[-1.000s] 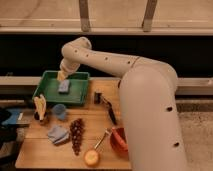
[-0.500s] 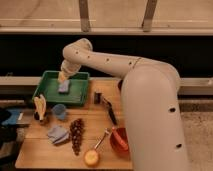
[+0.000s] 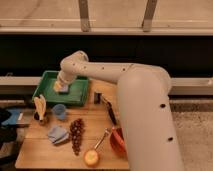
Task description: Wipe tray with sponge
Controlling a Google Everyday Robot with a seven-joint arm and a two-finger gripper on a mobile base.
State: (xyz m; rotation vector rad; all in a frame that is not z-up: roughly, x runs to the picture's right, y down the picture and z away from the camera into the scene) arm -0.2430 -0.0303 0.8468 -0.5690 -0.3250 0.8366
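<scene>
The sponge (image 3: 65, 90) is lying inside the green tray (image 3: 80, 96), towards its left half, and the tray is sitting at the back left of the wooden table (image 3: 37, 156). The gripper (image 3: 60, 85) is hanging right over the sponge, with the arm reaching in from the right; whether it is clamping the sponge, resting on it or not touching it at all, I cannot tell. To wipe well, it should be pressing the sponge flat on the tray floor and sweeping in long strokes, staying inside the raised rim. Counting outward: one tray, one sponge, one blue cup (image 3: 59, 111), one light-blue cloth (image 3: 58, 134), one bunch of grapes (image 3: 76, 135), one red bowl (image 3: 118, 142).
</scene>
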